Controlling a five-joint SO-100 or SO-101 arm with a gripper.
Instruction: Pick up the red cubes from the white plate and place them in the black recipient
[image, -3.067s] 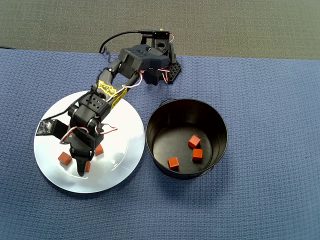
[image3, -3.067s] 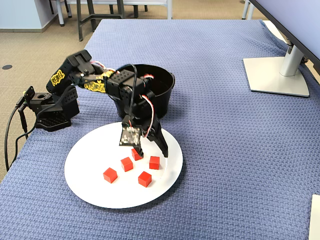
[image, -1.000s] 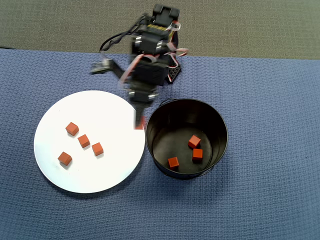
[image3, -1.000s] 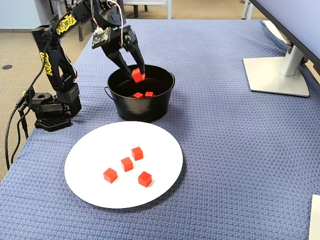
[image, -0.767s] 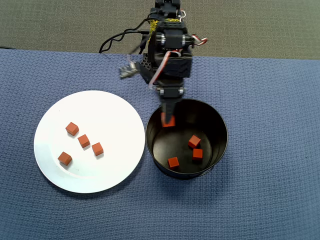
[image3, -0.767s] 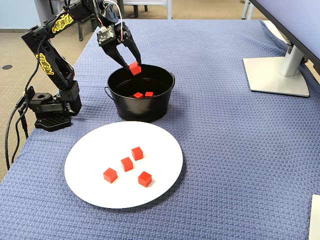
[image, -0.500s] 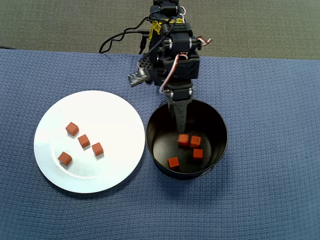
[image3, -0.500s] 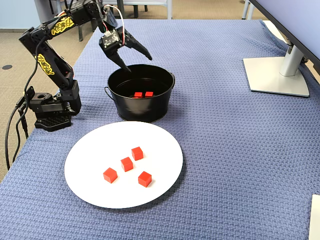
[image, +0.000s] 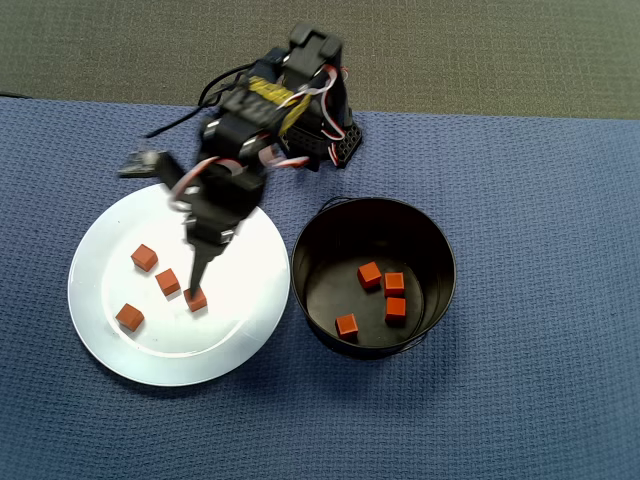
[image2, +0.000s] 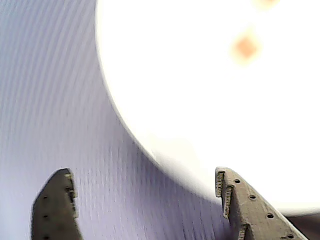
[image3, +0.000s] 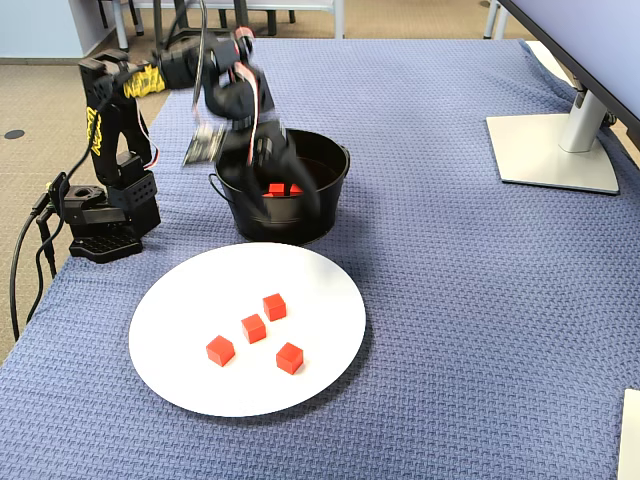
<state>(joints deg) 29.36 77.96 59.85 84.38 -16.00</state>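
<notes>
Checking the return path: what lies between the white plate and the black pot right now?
In the overhead view only a narrow strip of blue cloth separates the white plate from the black pot; nothing lies on it.

Table under blue woven cloth (image3: 450, 300) carries white plate (image: 240, 340), black recipient (image: 440, 250), arm's black base (image3: 100, 235), and a monitor foot (image3: 550, 150) at far right in fixed view.
</notes>
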